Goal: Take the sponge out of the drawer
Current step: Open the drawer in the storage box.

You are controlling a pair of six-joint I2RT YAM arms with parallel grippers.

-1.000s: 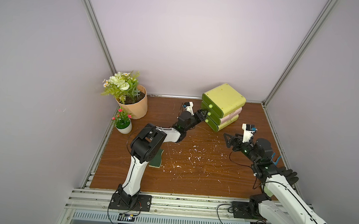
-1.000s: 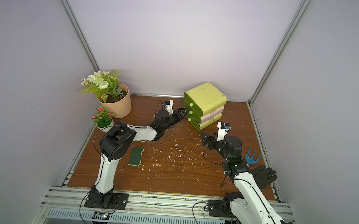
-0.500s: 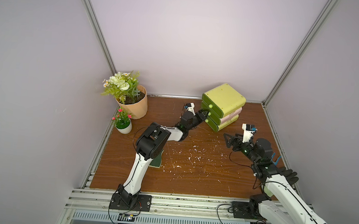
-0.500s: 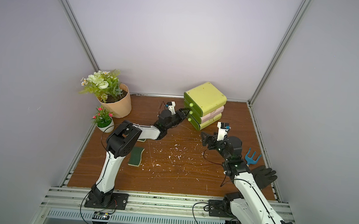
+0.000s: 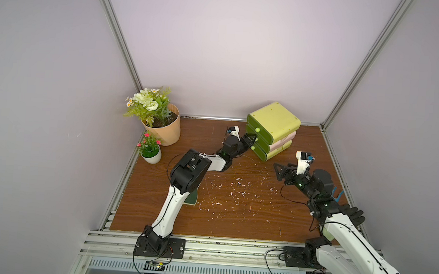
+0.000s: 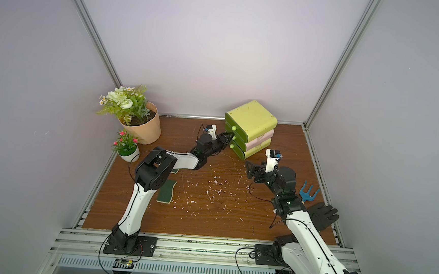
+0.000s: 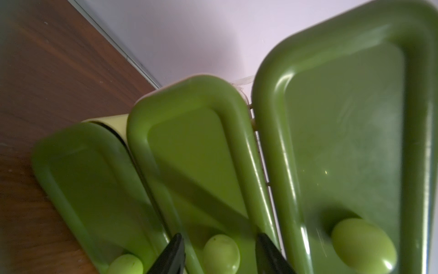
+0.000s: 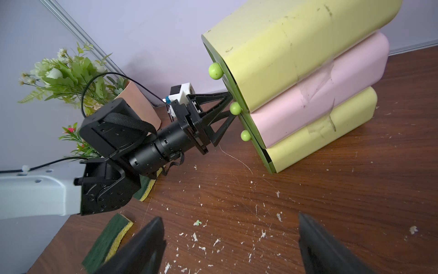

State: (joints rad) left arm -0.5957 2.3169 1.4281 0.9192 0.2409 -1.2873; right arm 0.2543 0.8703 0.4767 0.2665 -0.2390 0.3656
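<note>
The drawer unit (image 5: 275, 120) (image 6: 253, 116) stands at the back right: three stacked drawers with green fronts and round pale green knobs. The sponge is hidden; I cannot see inside any drawer. The bottom front (image 8: 266, 154) sits slightly proud of its case. My left gripper (image 5: 251, 140) (image 6: 230, 138) (image 8: 231, 106) is open, one finger on either side of the middle knob (image 7: 221, 253) (image 8: 235, 108), with a gap on both sides. My right gripper (image 5: 279, 171) (image 8: 230, 218) hovers wide open and empty over the table, in front of the unit.
A green and yellow scouring pad (image 6: 167, 190) (image 8: 109, 239) lies on the table under my left arm. A large flower pot (image 5: 164, 128) and a small potted plant (image 5: 150, 151) stand back left. A blue hand rake (image 6: 308, 192) and black glove (image 6: 322, 215) lie right. White crumbs (image 5: 235, 191) litter the middle.
My left gripper has reached forward to the drawer fronts, and its jaws have narrowed around the middle knob. The right arm has not moved.
</note>
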